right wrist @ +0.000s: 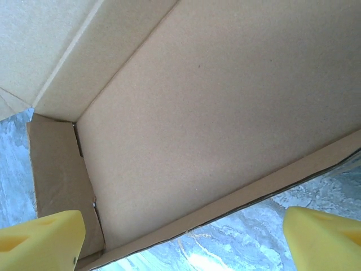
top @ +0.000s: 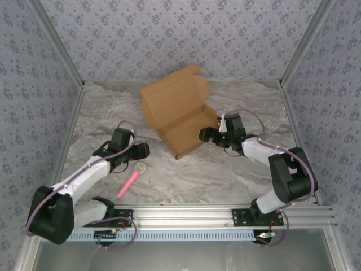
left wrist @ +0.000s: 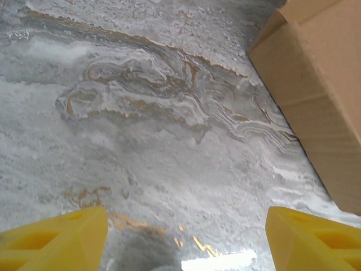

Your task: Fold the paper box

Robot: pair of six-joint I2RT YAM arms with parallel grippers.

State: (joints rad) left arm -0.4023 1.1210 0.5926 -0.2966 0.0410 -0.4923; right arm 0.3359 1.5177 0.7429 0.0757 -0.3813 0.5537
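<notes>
L gripper (left wrist: 186,248) w/ yellow fingertips (left wrist: 56,240) spread wide at bottom corners, over grey marble-pattern tabletop (left wrist: 141,124); brown paper box (left wrist: 321,96), corner & side wall, upper R, resting on tabletop, apart from fingertips.

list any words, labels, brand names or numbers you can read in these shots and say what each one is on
No text can be read in any view.
paper box: plain brown cardboard, with no print or label on the faces that show.
pink toy: too small to tell whether it carries any marking.
wallpaper: a repeated pattern, no letters.
</notes>
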